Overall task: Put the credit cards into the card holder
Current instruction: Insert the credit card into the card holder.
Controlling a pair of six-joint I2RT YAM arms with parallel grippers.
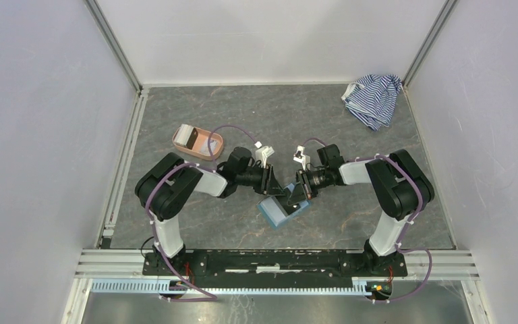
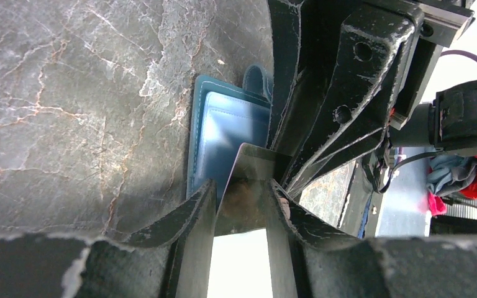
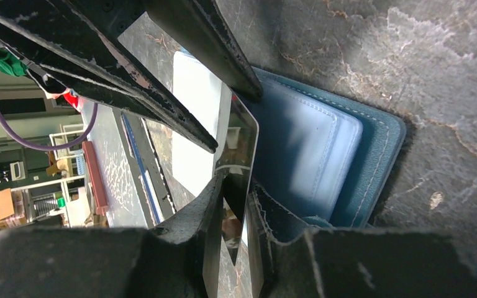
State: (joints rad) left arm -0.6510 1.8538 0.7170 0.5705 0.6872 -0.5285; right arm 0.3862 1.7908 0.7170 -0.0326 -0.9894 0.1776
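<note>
Marble table (image 1: 243, 108), left gripper (image 2: 242, 186), right gripper (image 3: 236, 183) both part open around credit card (image 2: 249, 164) over card holder (image 3: 313, 143), visible wrist-side and from above

Beyond the job: tray, cloth, stone-look surface

A salmon-pink oval tray (image 1: 214, 144) sits left of centre on the grey marbled surface (image 1: 276, 118); a crumpled blue-and-white striped cloth (image 1: 373, 98) lies well apart in the far right corner.

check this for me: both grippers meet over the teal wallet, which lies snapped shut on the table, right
Not shut. The teal wallet lies open on the table, its lighter blue inside facing up, as the right wrist view shows. The left gripper and right gripper do meet over it.
</note>
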